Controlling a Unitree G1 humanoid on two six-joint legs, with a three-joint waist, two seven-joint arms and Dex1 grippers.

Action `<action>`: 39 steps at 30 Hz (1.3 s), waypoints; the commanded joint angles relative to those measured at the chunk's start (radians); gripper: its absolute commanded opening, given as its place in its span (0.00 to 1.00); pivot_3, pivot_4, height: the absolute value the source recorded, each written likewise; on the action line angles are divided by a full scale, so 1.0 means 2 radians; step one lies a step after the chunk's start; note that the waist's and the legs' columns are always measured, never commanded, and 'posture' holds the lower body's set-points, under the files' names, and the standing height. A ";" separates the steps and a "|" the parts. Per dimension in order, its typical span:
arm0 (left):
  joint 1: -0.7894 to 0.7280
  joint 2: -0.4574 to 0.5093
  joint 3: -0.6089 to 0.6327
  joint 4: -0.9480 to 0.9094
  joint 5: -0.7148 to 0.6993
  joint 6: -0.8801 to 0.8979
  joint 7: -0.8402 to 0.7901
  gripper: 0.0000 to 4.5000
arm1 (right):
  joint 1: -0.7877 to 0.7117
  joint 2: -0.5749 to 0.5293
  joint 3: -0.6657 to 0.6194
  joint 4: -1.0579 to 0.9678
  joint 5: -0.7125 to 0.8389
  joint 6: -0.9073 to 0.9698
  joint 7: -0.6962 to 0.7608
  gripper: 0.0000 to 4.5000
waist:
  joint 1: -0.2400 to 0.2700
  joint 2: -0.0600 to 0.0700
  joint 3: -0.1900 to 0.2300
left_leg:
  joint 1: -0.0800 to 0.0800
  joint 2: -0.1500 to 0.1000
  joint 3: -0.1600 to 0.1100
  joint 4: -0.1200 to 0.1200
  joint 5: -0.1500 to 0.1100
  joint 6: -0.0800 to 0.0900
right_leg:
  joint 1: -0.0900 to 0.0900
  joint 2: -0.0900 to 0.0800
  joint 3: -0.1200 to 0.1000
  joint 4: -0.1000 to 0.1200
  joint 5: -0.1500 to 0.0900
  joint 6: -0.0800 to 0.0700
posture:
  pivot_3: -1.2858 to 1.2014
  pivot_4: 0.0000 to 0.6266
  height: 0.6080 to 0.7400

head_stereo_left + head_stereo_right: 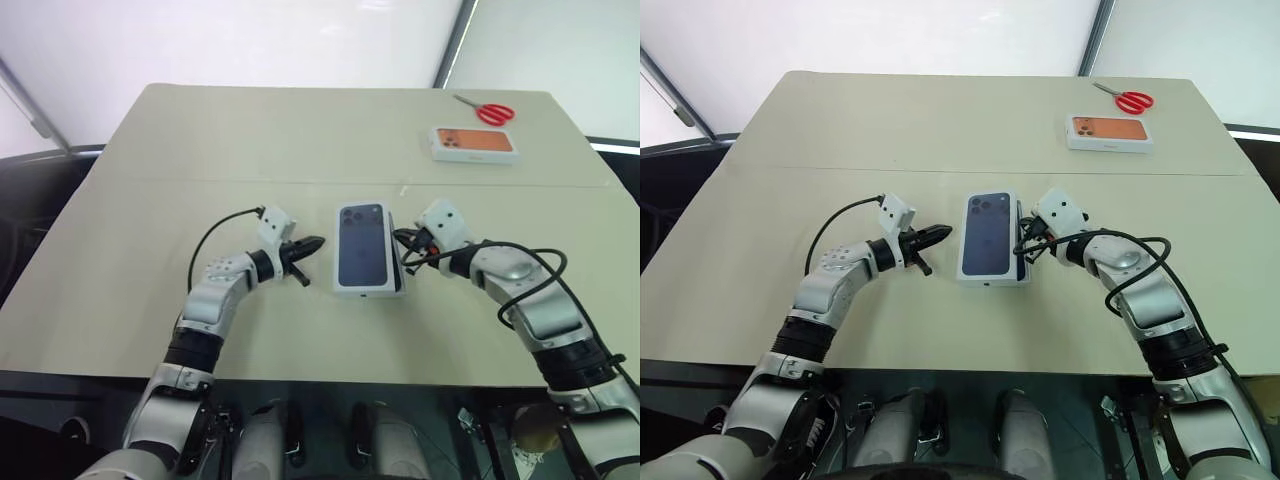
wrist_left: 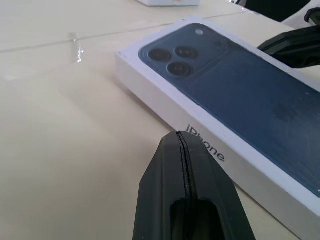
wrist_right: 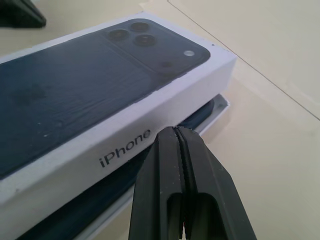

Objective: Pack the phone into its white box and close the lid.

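With both grippers (image 1: pixel 312 243) (image 1: pixel 405 254) closed and empty beside the lid (image 1: pixel 366 248), press it squarely over the offset white box (image 3: pixel 212 116).

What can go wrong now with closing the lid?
The lid sits askew: on the right gripper's side it is raised, and the phone and the white box stick out beneath. A push there could jam its wall on the phone. Both grippers are shut, so the left gripper can only brace, and the box may slide.
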State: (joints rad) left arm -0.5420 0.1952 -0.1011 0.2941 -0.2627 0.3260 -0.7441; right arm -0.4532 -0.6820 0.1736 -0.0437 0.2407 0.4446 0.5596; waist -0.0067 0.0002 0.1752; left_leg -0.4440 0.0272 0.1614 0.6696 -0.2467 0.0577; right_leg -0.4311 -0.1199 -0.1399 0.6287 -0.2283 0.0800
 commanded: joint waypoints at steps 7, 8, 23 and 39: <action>-0.025 -0.030 -0.012 0.031 0.009 -0.016 0.000 0.00 | -0.017 0.008 -0.017 -0.022 -0.032 0.003 0.011 0.01 | -0.002 0.000 0.000 | 0.000 0.000 0.000 0.000 0.000 0.000 | 0.000 0.000 0.000 0.000 0.000 0.000 | 0.52 0.24 0.98; -0.027 -0.032 -0.009 0.031 0.008 -0.016 0.001 0.00 | -0.015 0.006 -0.014 -0.023 -0.040 -0.002 0.012 0.01 | -0.001 0.000 0.000 | 0.000 0.000 0.000 0.000 0.000 0.000 | 0.000 0.000 0.000 0.000 0.000 0.000 | 0.52 0.24 0.98; -0.044 -0.050 -0.005 -0.010 -0.002 0.004 0.009 0.00 | -0.008 0.019 -0.019 -0.011 -0.069 -0.005 0.026 0.01 | -0.002 0.000 0.000 | 0.000 0.000 0.000 0.000 0.000 0.000 | 0.000 0.000 0.000 0.000 0.000 0.000 | 0.52 0.24 0.98; -0.022 -0.013 0.010 -0.040 -0.013 0.044 0.004 0.00 | -0.010 0.021 -0.031 -0.005 -0.088 -0.009 0.028 0.01 | -0.002 0.000 0.000 | 0.000 0.000 0.000 0.000 0.000 0.000 | 0.000 0.000 0.000 0.001 0.000 0.000 | 0.52 0.24 0.98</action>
State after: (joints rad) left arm -0.5906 0.1698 -0.0879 0.2583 -0.2669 0.4067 -0.7251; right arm -0.4682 -0.6378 0.1422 -0.0370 0.0655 0.4452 0.6146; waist -0.0103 0.0002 0.1751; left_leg -0.4431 0.0275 0.1615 0.6703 -0.2464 0.0573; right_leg -0.4305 -0.1190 -0.1399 0.6298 -0.2283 0.0800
